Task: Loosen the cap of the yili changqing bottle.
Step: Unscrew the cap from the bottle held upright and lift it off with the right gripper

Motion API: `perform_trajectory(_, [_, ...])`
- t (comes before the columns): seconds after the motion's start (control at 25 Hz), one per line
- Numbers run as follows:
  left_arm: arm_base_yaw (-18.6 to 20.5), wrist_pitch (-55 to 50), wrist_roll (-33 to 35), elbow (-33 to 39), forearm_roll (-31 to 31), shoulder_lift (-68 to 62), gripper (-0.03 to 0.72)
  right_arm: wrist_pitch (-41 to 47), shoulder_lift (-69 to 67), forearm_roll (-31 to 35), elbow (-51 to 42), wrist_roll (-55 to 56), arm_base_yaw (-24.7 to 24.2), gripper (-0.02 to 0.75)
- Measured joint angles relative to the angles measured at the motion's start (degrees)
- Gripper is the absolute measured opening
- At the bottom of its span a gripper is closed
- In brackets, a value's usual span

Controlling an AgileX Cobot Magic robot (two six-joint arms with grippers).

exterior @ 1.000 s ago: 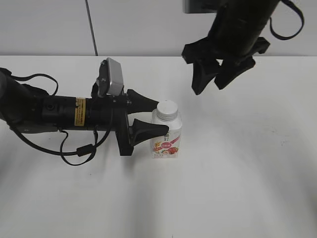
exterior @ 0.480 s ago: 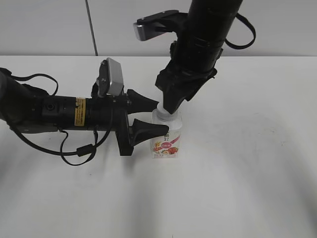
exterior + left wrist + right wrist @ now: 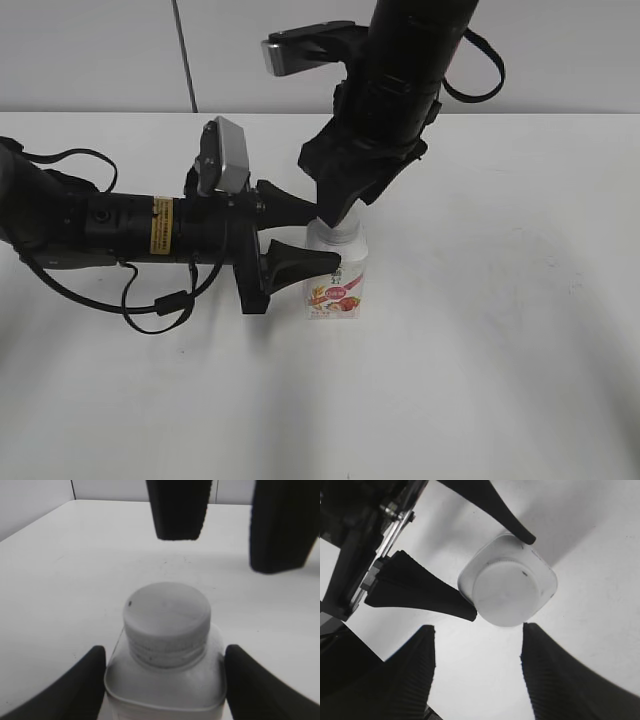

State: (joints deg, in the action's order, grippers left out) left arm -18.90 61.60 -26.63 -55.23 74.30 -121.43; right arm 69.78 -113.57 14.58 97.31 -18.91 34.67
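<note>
The yili changqing bottle, white with a pink-red label, stands upright on the white table. Its white ribbed cap sits on the neck. My left gripper lies level from the left, and its jaws press the two sides of the bottle's body. My right gripper hangs open straight above the cap and covers most of it in the exterior view. In the right wrist view the cap lies just beyond my open gripper, with neither fingertip touching it. The right fingers also show in the left wrist view.
The white table spreads to the right and in front of the bottle. The left arm with its cable lies across the table's left side. A grey wall runs behind the table's far edge.
My right gripper has come from the upper right down to just over the cap. The left gripper and the bottle have not moved.
</note>
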Motion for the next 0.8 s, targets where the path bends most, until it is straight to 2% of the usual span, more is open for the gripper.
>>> perform_trajectory(0.8, [0.0, -0.16, 0.0, 0.0, 0.01, 0.0, 0.439, -1.94, -3.67, -0.02, 0.76, 2.07, 0.52, 0.428])
